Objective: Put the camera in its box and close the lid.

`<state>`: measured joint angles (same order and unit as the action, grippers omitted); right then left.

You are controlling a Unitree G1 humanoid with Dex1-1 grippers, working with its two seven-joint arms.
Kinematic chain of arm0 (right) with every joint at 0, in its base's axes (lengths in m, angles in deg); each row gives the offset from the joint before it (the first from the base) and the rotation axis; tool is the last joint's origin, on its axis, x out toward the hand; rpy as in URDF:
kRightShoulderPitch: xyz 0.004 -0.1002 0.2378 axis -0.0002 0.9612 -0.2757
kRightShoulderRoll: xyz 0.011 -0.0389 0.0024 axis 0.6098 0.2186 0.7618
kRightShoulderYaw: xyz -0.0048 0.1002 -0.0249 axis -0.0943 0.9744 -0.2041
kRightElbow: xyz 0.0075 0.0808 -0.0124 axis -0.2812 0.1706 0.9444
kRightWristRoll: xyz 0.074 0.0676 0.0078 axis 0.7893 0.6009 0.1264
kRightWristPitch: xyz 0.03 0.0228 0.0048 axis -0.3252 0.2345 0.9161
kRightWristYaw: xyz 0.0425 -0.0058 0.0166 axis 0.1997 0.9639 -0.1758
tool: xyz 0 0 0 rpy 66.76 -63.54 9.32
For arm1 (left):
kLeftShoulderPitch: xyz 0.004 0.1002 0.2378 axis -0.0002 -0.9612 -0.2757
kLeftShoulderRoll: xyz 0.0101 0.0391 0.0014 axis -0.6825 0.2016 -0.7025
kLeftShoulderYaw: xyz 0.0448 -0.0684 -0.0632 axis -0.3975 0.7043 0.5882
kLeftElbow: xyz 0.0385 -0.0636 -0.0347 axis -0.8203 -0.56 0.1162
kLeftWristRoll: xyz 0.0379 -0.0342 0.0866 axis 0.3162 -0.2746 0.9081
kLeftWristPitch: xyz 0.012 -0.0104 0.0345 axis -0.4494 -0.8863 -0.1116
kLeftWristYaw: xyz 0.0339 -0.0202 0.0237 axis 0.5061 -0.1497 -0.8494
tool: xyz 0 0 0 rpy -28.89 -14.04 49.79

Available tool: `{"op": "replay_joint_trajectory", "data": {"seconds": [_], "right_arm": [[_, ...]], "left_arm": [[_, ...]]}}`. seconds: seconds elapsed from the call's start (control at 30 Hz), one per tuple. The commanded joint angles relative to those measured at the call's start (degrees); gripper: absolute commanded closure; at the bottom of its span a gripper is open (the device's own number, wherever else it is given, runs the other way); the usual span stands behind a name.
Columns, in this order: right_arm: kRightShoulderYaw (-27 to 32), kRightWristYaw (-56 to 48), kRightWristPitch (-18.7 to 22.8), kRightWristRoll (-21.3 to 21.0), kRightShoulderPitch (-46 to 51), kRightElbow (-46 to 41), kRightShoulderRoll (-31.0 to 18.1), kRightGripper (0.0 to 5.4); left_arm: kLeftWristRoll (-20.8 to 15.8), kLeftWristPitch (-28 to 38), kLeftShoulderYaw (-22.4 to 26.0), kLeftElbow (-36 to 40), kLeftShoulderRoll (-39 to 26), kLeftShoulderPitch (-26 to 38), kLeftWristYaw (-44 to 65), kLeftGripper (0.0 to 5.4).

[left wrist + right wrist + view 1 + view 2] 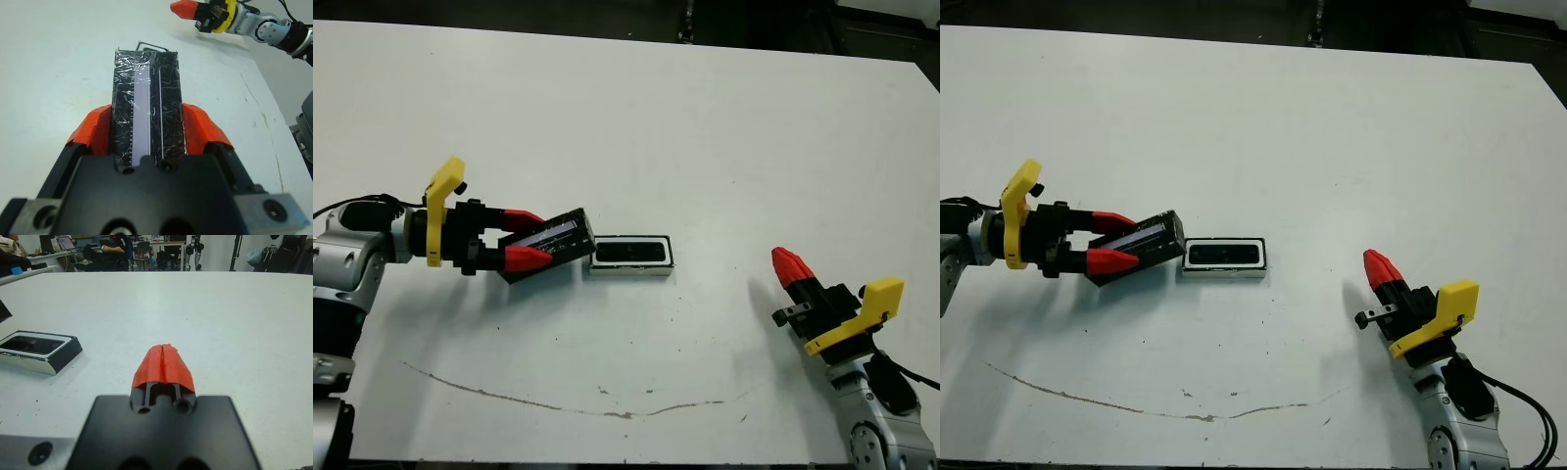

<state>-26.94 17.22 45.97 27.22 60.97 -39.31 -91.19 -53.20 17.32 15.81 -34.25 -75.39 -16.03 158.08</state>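
Note:
The lid [566, 238], glossy crinkly black with a pale silvery strip [143, 112], is gripped by its long sides in my left gripper [544, 236], left of centre. It hangs tilted, its far end just left of the box [629, 271]. The box is a small tray with a white rim and dark sides [66, 357], resting on the table at the centre. The camera [628, 253] lies inside it as a dark glossy bar [32, 344]. My right gripper [786, 259] is shut and holds nothing, low over the table well to the right of the box.
A thin curved scuff line [558, 401] crosses the white table [705, 127] near its front edge. Beyond the far edge, the right wrist view shows desks, chairs and seated people [112, 249].

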Motion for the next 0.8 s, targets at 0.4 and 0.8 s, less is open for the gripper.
{"op": "replay_joint_trajectory", "data": {"seconds": [0.4, 0.8], "right_arm": [[0.5, 0.3, 0.9, 0.1, 0.6, -0.3, -0.9, 5.40], [0.6, -0.3, 1.0, 0.9, 0.5, 0.0, -1.0, 5.40]], "left_arm": [[7.2, 8.0, -4.4, 4.1, 5.6, -0.5, -9.4, 2.25], [8.1, 9.3, -6.7, 5.2, 7.2, -0.4, -11.0, 2.25]]}}
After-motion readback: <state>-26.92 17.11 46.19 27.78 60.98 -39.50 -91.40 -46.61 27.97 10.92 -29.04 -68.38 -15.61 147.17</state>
